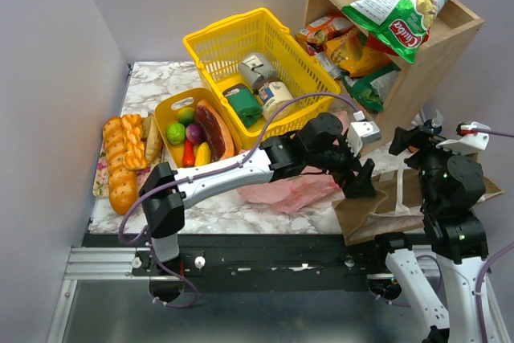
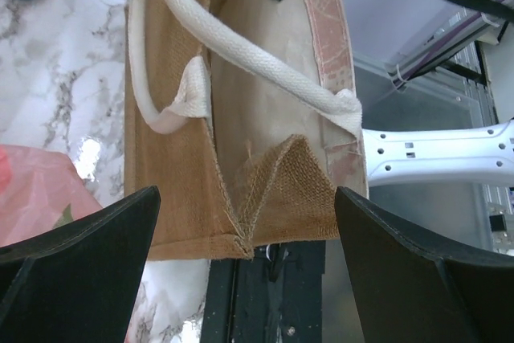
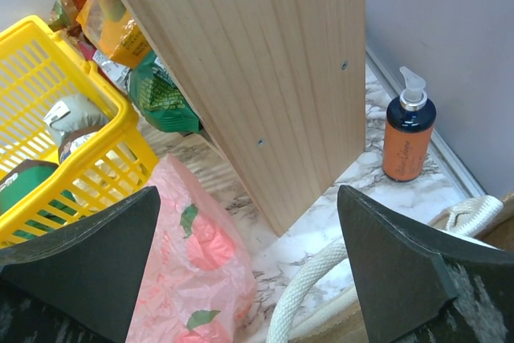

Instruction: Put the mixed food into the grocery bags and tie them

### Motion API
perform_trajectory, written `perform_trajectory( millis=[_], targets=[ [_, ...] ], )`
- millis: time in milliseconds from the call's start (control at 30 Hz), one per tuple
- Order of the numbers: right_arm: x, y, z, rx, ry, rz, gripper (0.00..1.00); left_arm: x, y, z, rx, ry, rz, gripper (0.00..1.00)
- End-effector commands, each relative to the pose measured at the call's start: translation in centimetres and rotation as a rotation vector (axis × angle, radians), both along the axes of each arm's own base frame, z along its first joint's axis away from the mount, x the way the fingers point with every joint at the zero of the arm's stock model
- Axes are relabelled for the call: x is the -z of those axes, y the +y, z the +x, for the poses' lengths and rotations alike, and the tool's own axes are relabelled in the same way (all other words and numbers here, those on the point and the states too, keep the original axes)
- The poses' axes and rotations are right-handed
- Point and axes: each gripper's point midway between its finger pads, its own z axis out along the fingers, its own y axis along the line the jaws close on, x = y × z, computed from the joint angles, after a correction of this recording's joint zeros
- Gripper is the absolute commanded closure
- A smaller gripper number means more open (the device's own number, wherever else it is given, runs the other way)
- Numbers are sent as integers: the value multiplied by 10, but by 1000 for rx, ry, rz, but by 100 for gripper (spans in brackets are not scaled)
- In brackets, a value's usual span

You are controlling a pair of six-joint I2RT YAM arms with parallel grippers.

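Observation:
The brown bag (image 1: 377, 213) stands open at the table's front right edge, its white handles (image 2: 241, 46) across it. My left gripper (image 1: 359, 181) hovers open just above it; in the left wrist view the gripper (image 2: 245, 192) straddles the bag's (image 2: 177, 174) folded end without touching. The pink bag (image 1: 289, 194) lies crumpled left of it. My right gripper (image 1: 411, 144) is open and empty above the brown bag's far end, over a handle (image 3: 321, 279). The green-and-white crisp packet (image 1: 405, 2) rests on top of the shelf. Toy fruit (image 1: 189, 134) sits in a yellow tub.
A wooden shelf (image 1: 418, 78) with more packets stands at the back right, close to my right gripper. A yellow mesh basket (image 1: 257, 54) holds tins. A braided loaf (image 1: 122, 162) lies at the left. An orange pump bottle (image 3: 408, 138) stands to the right of the shelf.

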Motion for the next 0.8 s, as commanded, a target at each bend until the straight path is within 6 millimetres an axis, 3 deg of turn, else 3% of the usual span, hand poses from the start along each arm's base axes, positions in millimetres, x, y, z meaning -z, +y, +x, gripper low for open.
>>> perform_trajectory(
  millis=[0, 67, 167, 200, 267, 300, 500, 667, 700, 767],
  targets=[
    [5, -7, -7, 33, 5, -23, 0, 14, -6, -19, 74, 64, 30, 2],
    [4, -8, -8, 34, 1, -21, 0, 30, -5, -16, 55, 61, 74, 6],
    [5, -6, -8, 24, -1, -20, 0, 46, -2, -12, 36, 45, 119, 37],
    [7, -5, -8, 21, 2, -19, 0, 51, -1, -12, 36, 44, 125, 65],
    [9, -3, -7, 10, 7, -14, 0, 53, 1, -12, 47, 26, 129, 93],
    [10, -2, -6, 6, 11, -14, 0, 51, 3, -13, 49, 11, 130, 100],
    [31, 7, 12, -38, 68, -23, 0, 49, 46, 3, 38, -198, 260, 100],
    [39, 24, 24, -114, 81, 21, 0, 57, 102, 15, 15, -267, 414, 100],
    [42, 26, 26, -124, 84, 30, 0, 66, 114, 19, 2, -277, 452, 100],
    [43, 35, 32, -166, 85, 51, 1, 60, 137, 37, -83, -299, 466, 100]
  ],
)
